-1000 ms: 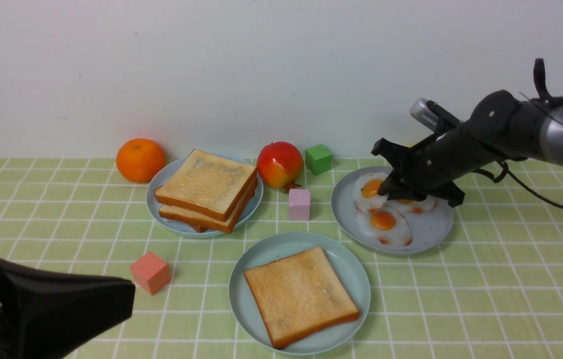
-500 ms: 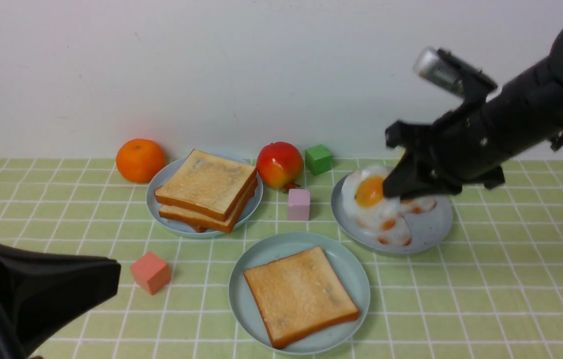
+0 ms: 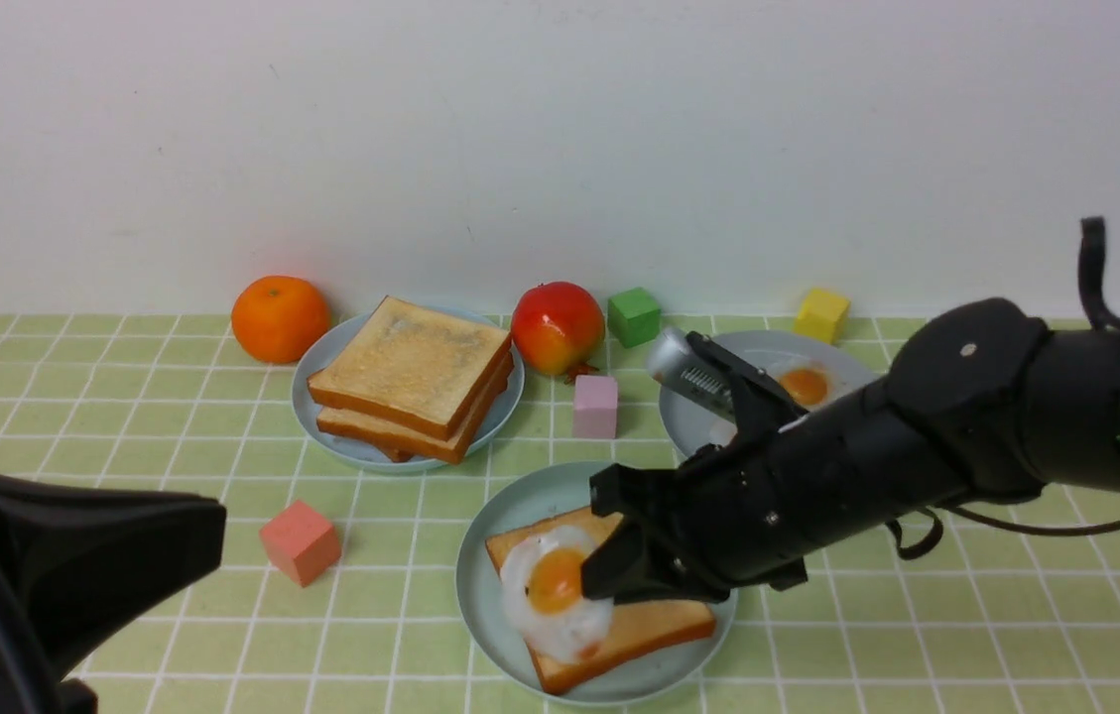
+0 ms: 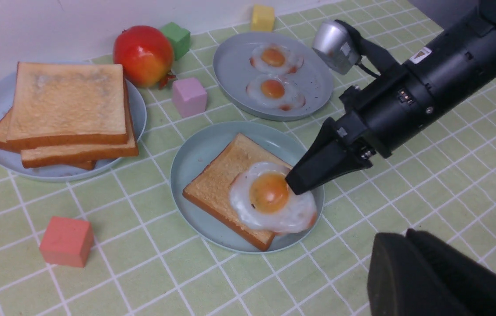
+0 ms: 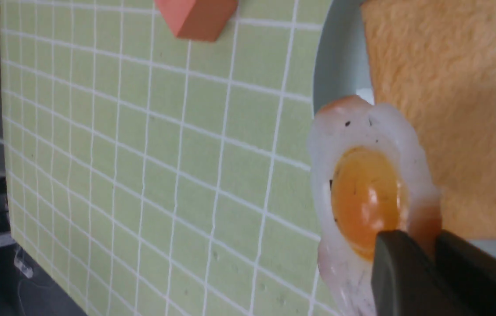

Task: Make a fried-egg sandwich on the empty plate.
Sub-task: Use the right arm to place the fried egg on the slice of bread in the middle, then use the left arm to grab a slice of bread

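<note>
Nearest in: black left gripper [image 3: 202, 545], parked raised at the near-left corner, jaws pressed together, nothing in them. Next, the pale mint-teal round plastic plate [image 3: 478, 600], front-centre on the green checked cloth [image 3: 917, 645], w/ one square golden-brown toast slice [image 4: 215, 186] flat on it. Black right gripper [image 3: 607, 580] reaches over that slice, jaws pinching the rim of a white toy fried egg [image 3: 555, 593] right beside its orange yolk. The egg hangs over the toast's left half, lip hanging past the crust twd the plate rim. Set down? Not yet.

So the fried-egg sandwich [image 4: 230, 199] is approx halfway: base down, egg held above it but not let go yet, top slice to come. The egg looks glossy, floppy, browned at the edge.

Coral cube [image 3: 299, 541] sits left of the plate. Further back: pink cube [image 3: 595, 406], stack of spare toast slices [image 3: 411, 372] on a sky-blue plate [image 3: 336, 448], prob. the source for the lid, and 2 more eggs [image 4: 274, 72] on a grey-lavender plate [image 4: 234, 74]. Back row: orange [image 3: 280, 318], red fruit [image 3: 557, 327], green cube [image 3: 634, 316], yellow cube [image 3: 821, 314].
</note>
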### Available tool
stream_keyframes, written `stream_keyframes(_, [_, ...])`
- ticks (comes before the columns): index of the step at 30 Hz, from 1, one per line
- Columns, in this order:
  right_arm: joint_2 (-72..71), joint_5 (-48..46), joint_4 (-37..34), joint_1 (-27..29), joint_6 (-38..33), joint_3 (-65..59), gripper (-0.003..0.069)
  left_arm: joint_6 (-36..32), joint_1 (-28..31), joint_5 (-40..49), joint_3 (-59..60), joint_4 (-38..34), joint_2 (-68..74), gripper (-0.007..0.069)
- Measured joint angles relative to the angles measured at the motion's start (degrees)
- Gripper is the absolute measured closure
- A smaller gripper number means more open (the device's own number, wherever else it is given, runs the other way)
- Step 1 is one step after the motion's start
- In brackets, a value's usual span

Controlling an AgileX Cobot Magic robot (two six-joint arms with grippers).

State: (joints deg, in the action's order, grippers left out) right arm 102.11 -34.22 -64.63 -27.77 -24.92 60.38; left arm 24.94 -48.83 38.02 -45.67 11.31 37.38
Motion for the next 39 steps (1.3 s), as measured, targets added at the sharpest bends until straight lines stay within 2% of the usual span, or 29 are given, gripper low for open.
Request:
stream_keyframes(5, [1.27,3.35,-2.17,0.00,-1.81,0.00,0.0582,0.14,0.00,0.17,0.00,0.00,0.00,0.0596])
stream_keyframes(10, [1.29,4.50,-2.51,0.00,-1.81,0.00,0.0543,0.14,0.00,0.17,0.00,0.00,0.00,0.0596])
stream_keyframes(14, [1.29,3.81,-2.51,0.00,-1.81,0.00,0.0440,0.14,0.00,0.17,0.00,0.00,0.00,0.0596])
stream_keyframes(16, [1.29,2.88,-1.65,0.00,-1.81,0.00,0.0349,0.14,0.00,0.17,0.00,0.00,0.00,0.0596])
stream_keyframes(19, [1.29,2.83,0.65,0.51,-1.27,0.00,0.0270,0.14,0.00,0.17,0.00,0.00,0.00,0.0594])
stream_keyframes(24, [0.36,1.40,4.50,3.85,-0.89,0.00,0.0239,0.14,0.00,0.23,0.00,0.00,0.00,0.0588])
stream_keyframes(27, [-2.97,-1.38,7.43,7.37,-0.76,0.00,0.0258,0.14,0.00,0.41,0.00,0.00,0.41,0.0587])
stream_keyframes(28, [-6.46,-3.97,9.46,9.92,-0.71,0.00,0.0294,0.14,0.00,0.41,0.00,0.00,1.60,0.0587])
stream_keyframes(29, [-6.91,-4.30,9.74,10.18,-0.71,0.00,0.0299,0.14,0.00,0.41,0.00,0.00,1.80,0.0587])
stream_keyframes(31, [-13.04,-8.42,14.06,12.57,0.22,0.00,0.0375,0.43,0.00,0.41,0.00,0.00,5.27,0.0587])
stream_keyframes(35, [-24.74,-14.20,25.44,13.07,6.95,-0.39,0.0523,0.96,0.10,0.21,-0.79,0.00,15.10,0.0621])
stream_keyframes(39, [-34.10,-18.97,36.54,11.82,14.84,-0.71,0.0610,-0.68,3.29,-0.20,-4.40,-1.11,25.09,0.0638])
